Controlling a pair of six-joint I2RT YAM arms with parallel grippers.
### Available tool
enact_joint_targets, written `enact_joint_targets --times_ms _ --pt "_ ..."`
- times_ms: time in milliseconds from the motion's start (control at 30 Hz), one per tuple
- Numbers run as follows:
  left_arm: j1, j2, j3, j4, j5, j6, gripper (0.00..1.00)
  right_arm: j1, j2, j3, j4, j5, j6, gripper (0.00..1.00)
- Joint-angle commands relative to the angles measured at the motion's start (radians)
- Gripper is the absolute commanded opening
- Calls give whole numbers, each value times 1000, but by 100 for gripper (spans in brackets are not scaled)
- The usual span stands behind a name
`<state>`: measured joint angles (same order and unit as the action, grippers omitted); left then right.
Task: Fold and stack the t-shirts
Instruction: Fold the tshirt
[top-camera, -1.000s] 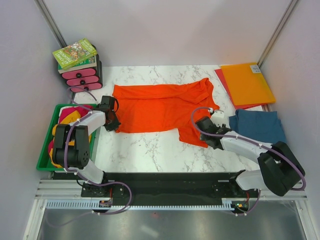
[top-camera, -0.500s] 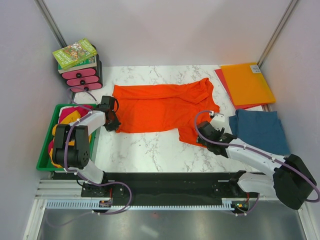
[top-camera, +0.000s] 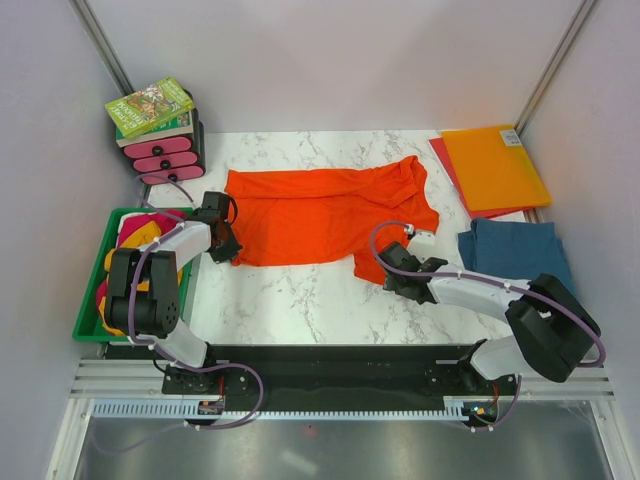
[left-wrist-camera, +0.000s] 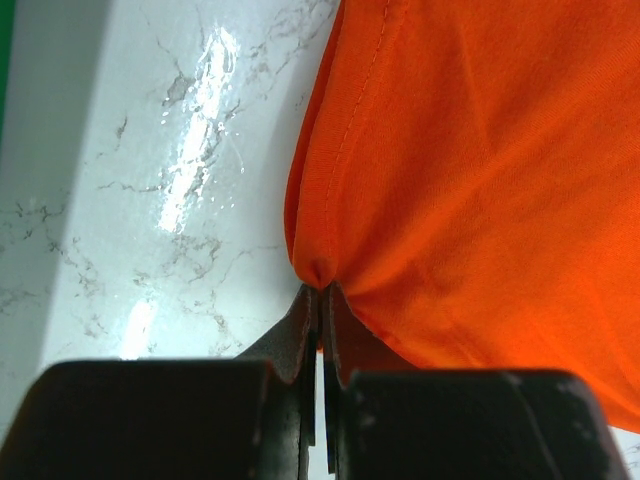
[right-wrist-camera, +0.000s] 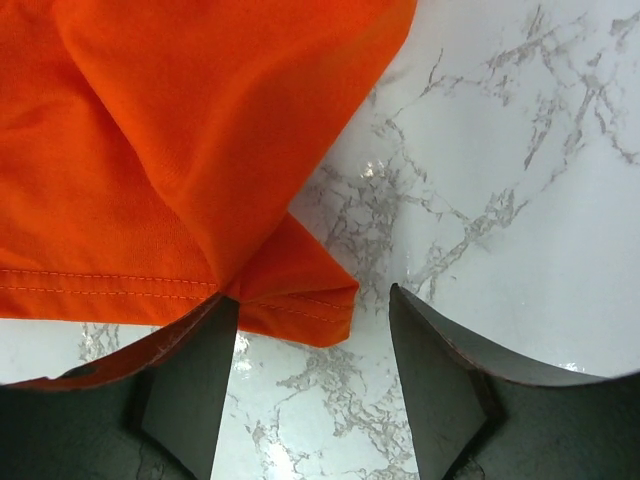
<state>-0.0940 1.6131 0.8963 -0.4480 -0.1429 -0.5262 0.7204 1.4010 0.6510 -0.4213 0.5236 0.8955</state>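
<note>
The bright orange t-shirt (top-camera: 320, 215) lies spread across the marble table. My left gripper (top-camera: 222, 245) is shut on its near left edge, and the wrist view shows the cloth (left-wrist-camera: 470, 200) bunched into the closed tips of that gripper (left-wrist-camera: 320, 295). My right gripper (top-camera: 392, 280) is open at the shirt's near right corner. In the right wrist view that hemmed corner (right-wrist-camera: 300, 300) lies on the table between the spread jaws of the gripper (right-wrist-camera: 312, 300), against the left finger (right-wrist-camera: 190, 350). A teal-blue t-shirt (top-camera: 515, 250) lies folded at the right.
A green bin (top-camera: 92, 300) at the left holds yellow, magenta and white shirts (top-camera: 135, 235). Books (top-camera: 150, 108) rest on pink drawers (top-camera: 165, 155) at the back left. Orange and red folders (top-camera: 495, 165) lie at the back right. Walls close in both sides.
My right gripper has moved left and toward the near edge, to the shirt's near right corner, staying open. The left gripper has kept its hold and place.
</note>
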Motion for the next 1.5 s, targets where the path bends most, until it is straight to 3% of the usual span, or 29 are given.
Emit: enact_joint_targets --times_ms 0,267,733,800,833,933,1067,1233,1467 --pt "-9 -5 12 -24 19 -29 2 2 23 9 7 -23 40 69" --pt "-9 -7 13 -26 19 -32 2 -4 104 -30 22 -163 94 64" --pt "-9 -7 15 -34 20 -32 2 -9 105 -134 138 -283 163 34" --pt "-9 -9 15 -35 19 -34 2 -9 96 -146 145 -284 166 19" --pt "-9 -10 15 -37 19 -32 2 -9 90 -149 145 -281 168 0" --pt "-9 -31 7 -40 22 -40 2 -7 52 -159 125 -257 166 0" --pt "-12 -99 -5 -63 31 -61 2 19 -115 -163 69 -153 158 0" --pt "-41 -287 -65 -81 45 -89 2 80 -331 -119 -66 -5 134 0" --pt "-69 -531 -149 -115 66 -106 2 112 -482 -85 -214 72 120 0"
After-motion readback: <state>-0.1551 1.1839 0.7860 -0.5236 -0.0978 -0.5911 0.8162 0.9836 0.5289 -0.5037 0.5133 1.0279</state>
